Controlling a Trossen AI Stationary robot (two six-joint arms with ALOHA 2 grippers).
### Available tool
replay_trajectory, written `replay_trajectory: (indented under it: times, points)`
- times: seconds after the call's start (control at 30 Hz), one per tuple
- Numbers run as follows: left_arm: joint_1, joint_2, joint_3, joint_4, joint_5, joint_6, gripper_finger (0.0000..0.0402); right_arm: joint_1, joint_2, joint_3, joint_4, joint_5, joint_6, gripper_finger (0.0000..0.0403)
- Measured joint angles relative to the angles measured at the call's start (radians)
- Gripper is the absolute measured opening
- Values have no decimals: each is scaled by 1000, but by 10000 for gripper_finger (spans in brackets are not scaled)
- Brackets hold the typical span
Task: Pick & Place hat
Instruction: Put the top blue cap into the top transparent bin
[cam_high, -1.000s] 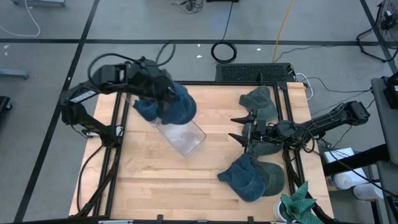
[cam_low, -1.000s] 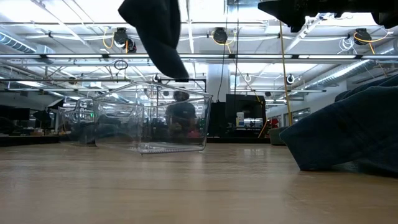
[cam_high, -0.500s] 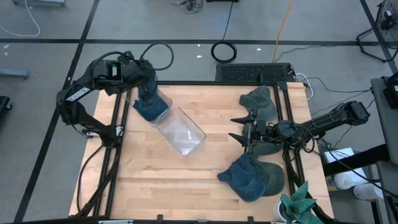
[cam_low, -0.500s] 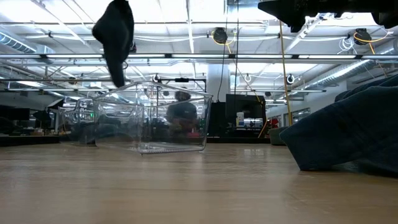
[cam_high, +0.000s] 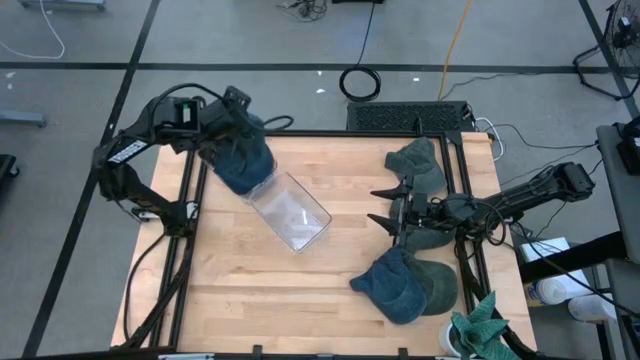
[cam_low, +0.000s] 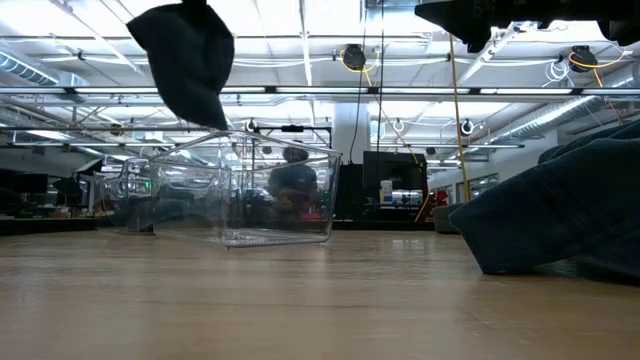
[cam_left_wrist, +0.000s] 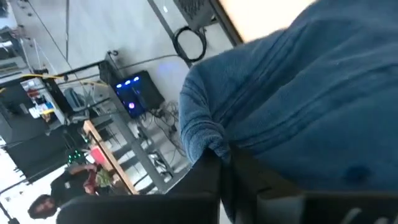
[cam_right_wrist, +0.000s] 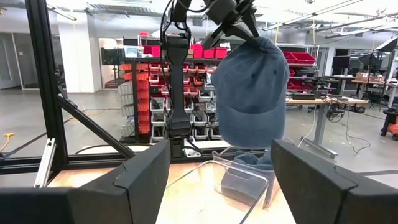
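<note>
Left gripper (cam_high: 232, 128) clamped a blue denim cap (cam_high: 240, 160) above the clear plastic bin (cam_high: 290, 212).
Right gripper (cam_high: 385, 207), fingers apart, waited near the wooden table's (cam_high: 330, 300) right edge.

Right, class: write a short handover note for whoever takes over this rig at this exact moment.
Left gripper: shut on a blue hat, held in the air above the far end of the clear bin.
Right gripper: open, empty, waiting at the right side of the table.
Other hats: a green hat at the far right, another green hat under the right gripper, another blue hat and a dark green hat at the near right.
Done: one hat in the bin, a second picked up.
Left: probably drop it into the bin, then fetch the other four.
</note>
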Motion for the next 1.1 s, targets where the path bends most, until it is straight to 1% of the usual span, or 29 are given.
replay_trajectory:
  times: [0.1, 0.27, 0.33, 0.43, 0.53, 0.63, 0.77, 0.83, 0.97, 1.1]
  points:
    - [-2, 2, -33, 1, -56, 49, 5, 0, 0, 0, -15, 0, 0, 265]
    - [-19, 3, -158, 1, -210, 161, 9, 0, 0, 0, -19, 0, 0, 265]
    - [-19, 3, -219, 0, -252, 166, 5, 0, 0, 0, -19, 0, 0, 265]
    - [-29, 3, -314, 0, -264, 158, 7, 0, 0, 0, -18, 0, 0, 265]
    - [-52, 4, -399, 0, -311, 138, 5, 0, 0, 0, -18, 0, 0, 265]
    - [-79, 4, -458, 0, -312, 80, 6, 0, 0, 0, -18, 0, 0, 265]
    - [-118, 4, -504, 0, -284, 13, 5, 0, 0, 0, -18, 0, 0, 265]
    - [-144, 4, -514, 1, -268, -11, 4, 0, 0, 0, -18, 0, 0, 265]
    - [-193, 4, -515, 3, -188, -45, 10, 0, 0, 0, -18, 0, 0, 265]
    - [-234, 4, -515, 8, -180, -52, 5, 0, 0, 0, -18, 0, 0, 265]
